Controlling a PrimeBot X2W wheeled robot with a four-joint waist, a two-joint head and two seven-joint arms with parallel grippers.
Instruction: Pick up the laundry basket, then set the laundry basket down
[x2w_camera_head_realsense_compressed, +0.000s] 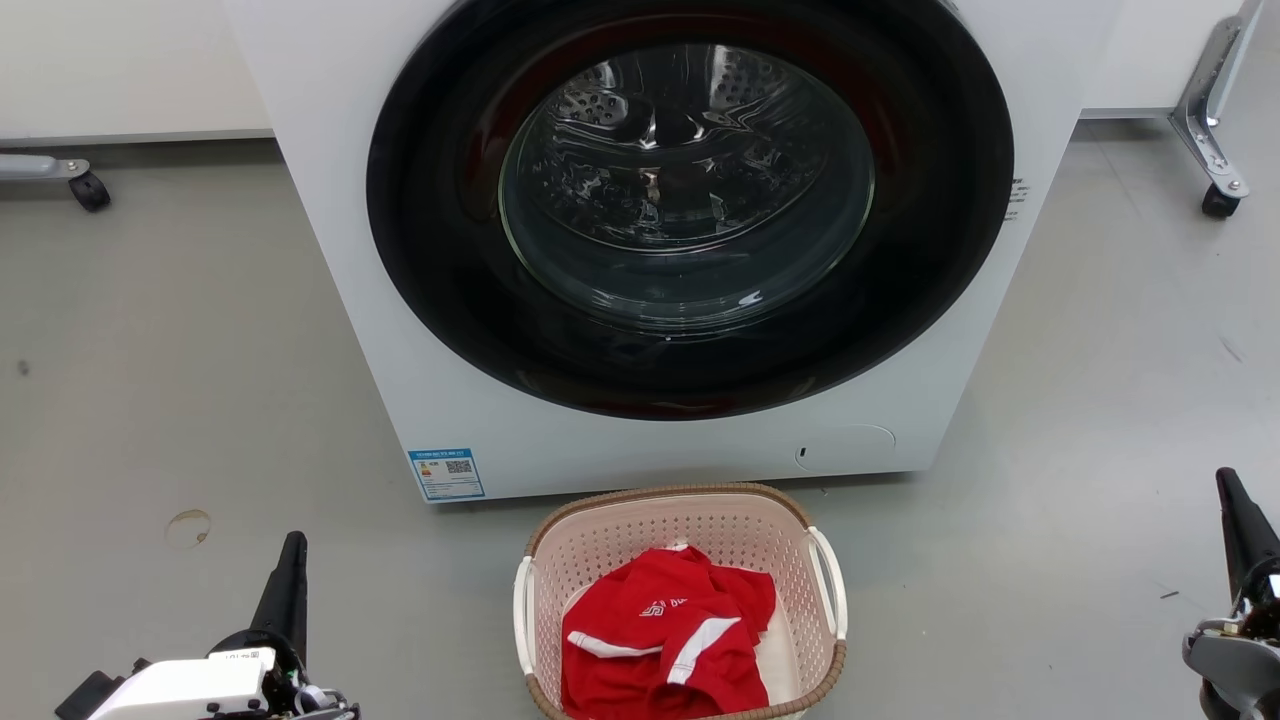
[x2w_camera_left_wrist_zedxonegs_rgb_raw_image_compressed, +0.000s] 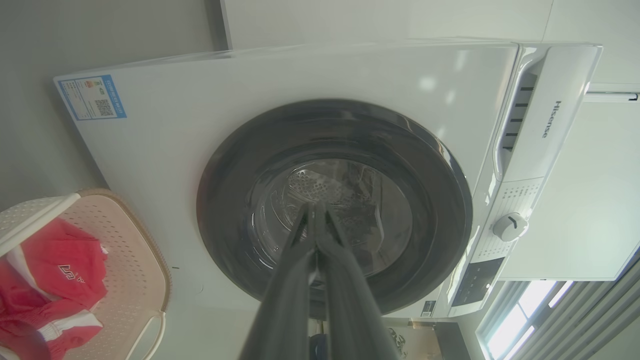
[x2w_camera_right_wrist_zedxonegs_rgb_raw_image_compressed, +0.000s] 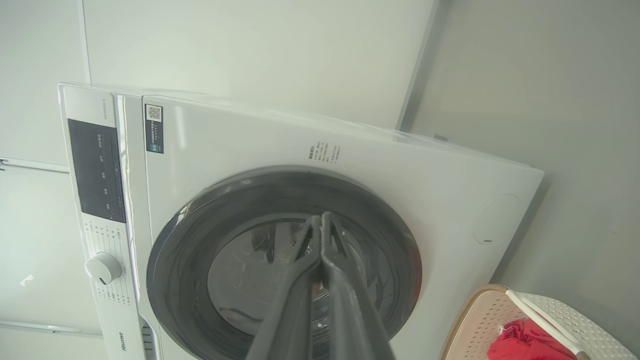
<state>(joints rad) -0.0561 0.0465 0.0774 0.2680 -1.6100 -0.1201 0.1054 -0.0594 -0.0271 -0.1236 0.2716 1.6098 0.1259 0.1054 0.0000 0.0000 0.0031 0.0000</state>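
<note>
The laundry basket sits on the gray floor, just in front of the big white washing machine and below its round glass door. A red shirt lies bunched up inside the basket. The left gripper is down on the basket's left side and the right gripper is off on its right side, both well apart from it, and each one has its two dark fingers pressed together with nothing between them.

Laundry basket, holding a red shirt, stands on the floor before the washing machine. Left gripper and right gripper, both closed, flank it, well apart.
</note>
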